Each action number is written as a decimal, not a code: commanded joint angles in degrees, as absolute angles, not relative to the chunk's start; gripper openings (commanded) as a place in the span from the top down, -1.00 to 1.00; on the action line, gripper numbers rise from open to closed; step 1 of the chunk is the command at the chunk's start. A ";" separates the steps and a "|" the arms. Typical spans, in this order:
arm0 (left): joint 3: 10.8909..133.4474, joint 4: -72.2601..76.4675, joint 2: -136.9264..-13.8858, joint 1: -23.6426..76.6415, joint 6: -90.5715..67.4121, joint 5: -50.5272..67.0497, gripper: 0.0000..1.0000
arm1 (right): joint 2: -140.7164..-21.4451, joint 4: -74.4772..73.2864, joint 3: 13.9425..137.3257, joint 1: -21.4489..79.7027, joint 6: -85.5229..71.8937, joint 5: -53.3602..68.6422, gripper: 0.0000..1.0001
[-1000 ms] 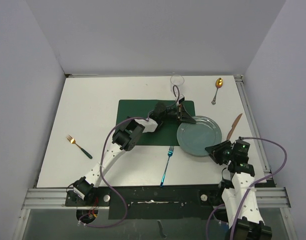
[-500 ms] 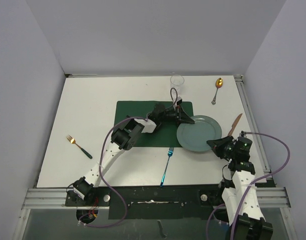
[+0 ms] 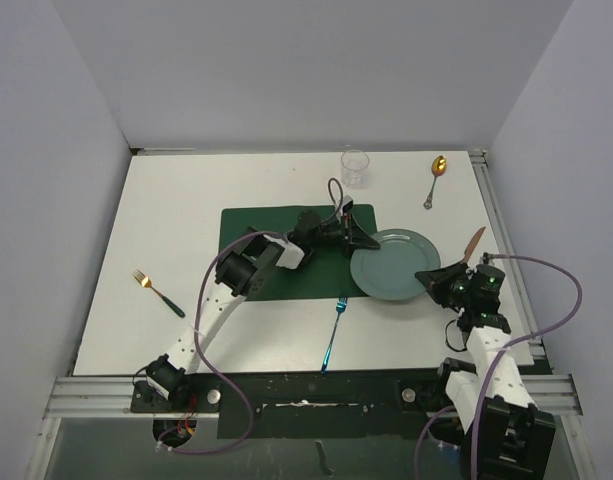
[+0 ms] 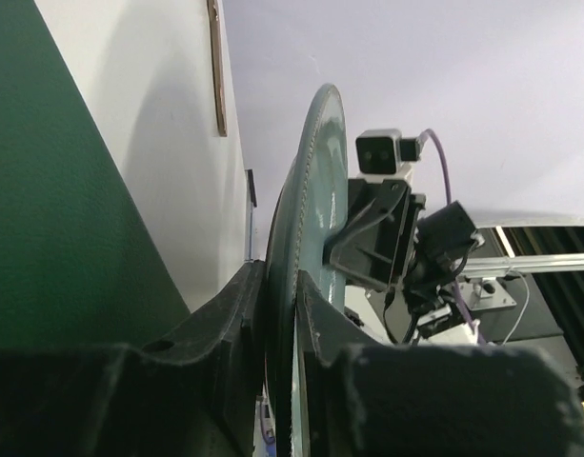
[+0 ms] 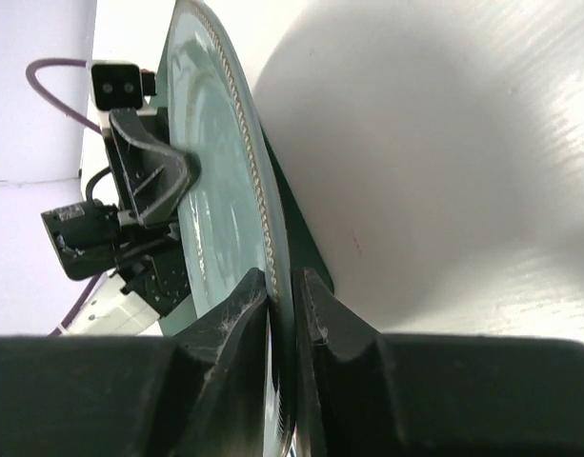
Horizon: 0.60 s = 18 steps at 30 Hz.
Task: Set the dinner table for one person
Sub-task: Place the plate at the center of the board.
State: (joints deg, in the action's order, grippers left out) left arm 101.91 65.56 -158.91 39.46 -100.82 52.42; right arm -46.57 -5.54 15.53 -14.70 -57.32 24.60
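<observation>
One white desk (image 3: pixel 156 220) lies flat beneath everything, its longer span side to side from above, a green placemat (image 3: pixel 261 220) near its middle and a plate (image 3: pixel 389 265) overlapping the mat's right edge. Both arms grip that plate — the left arm (image 3: pixel 248 272) stretched forward and rightward across the mat, jaws narrowed on the plate's left rim; the right arm (image 3: pixel 483 310) bent inward, jaws pinching the right rim.

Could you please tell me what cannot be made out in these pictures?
- Top view: the placemat's right edge lies hidden under the plate and left gripper.
- Top view: the glass is too small to show any contents.
- All views: whether the plate is lifted. The top view looks down at a slant, and fingers cover its rim in both wrist views.
- Wrist views: the glass lies outside the frame.
</observation>
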 commanded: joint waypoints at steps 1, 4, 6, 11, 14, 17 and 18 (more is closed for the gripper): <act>92.35 76.07 -160.73 43.74 -101.63 65.44 1.00 | -53.40 6.12 20.69 -15.02 -54.00 15.59 1.00; 88.42 76.20 -158.91 42.80 -99.44 64.81 1.00 | -59.63 7.93 23.08 -15.07 -52.07 15.49 1.00; 86.30 76.07 -157.75 42.40 -98.02 64.50 1.00 | -63.58 10.21 24.17 -15.09 -51.66 16.45 1.00; 83.54 73.74 -155.72 41.84 -94.75 63.65 1.00 | -73.80 15.35 26.64 -15.12 -50.96 19.70 1.00; 83.45 72.59 -155.57 41.84 -93.67 63.31 1.00 | -79.29 18.17 27.31 -15.05 -50.65 21.48 1.00; 84.43 71.76 -156.01 41.84 -93.47 63.36 1.00 | -84.38 20.71 27.99 -15.11 -49.97 23.17 1.00; 85.06 71.23 -156.29 41.84 -93.42 63.43 1.00 | -86.09 21.29 28.51 -15.12 -49.55 23.74 1.00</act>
